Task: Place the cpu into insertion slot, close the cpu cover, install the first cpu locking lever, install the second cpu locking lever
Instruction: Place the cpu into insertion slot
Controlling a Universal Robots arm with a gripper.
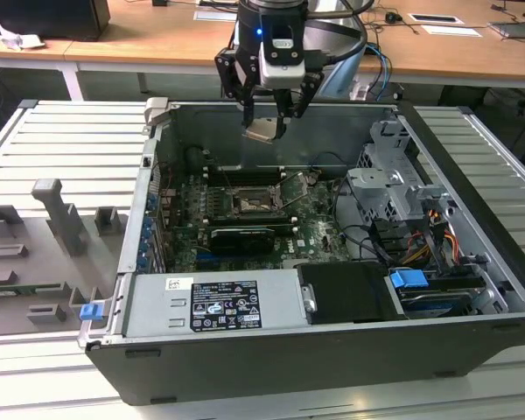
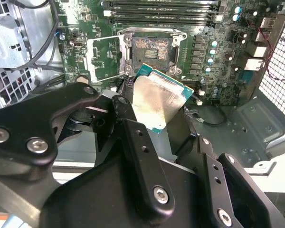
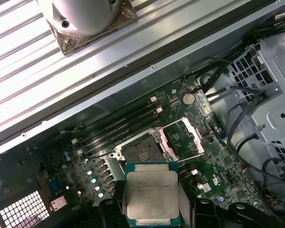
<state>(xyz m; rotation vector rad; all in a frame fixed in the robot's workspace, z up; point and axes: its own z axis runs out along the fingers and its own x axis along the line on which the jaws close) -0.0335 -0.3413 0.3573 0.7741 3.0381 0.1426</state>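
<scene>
The gripper (image 1: 264, 121) hangs over the far part of the open case (image 1: 332, 367), closed on the cpu (image 1: 264, 130), pinching it at two opposite edges. The cpu is well above the motherboard (image 1: 319, 229), touching nothing else. It is slightly oblong, so it has a long axis. In the exterior view it hangs tilted, one corner lowest. In both wrist views its silvery top faces the camera, with the green edge showing round it (image 2: 159, 102) (image 3: 151, 192). In the second wrist view one corner points at the slot (image 2: 151, 47), so its edges look turned against the slot's edges.

The slot (image 3: 140, 152) lies bare and open below the cpu. The cover (image 3: 180, 138) is swung off it to the side nearer the drive cage (image 1: 389, 188), its open centre showing green board. A thin lever (image 3: 190, 157) stands out just beside the cover.

Around the slot the room is tight. The memory slots (image 2: 161, 12) run along its far side. A black card (image 1: 241, 236) crosses the board on the near side in the exterior view. Cables hang by the drive cage at the exterior view's right. Straight above the slot the space is free. The case rests on a slatted metal worktop (image 1: 61, 140).
</scene>
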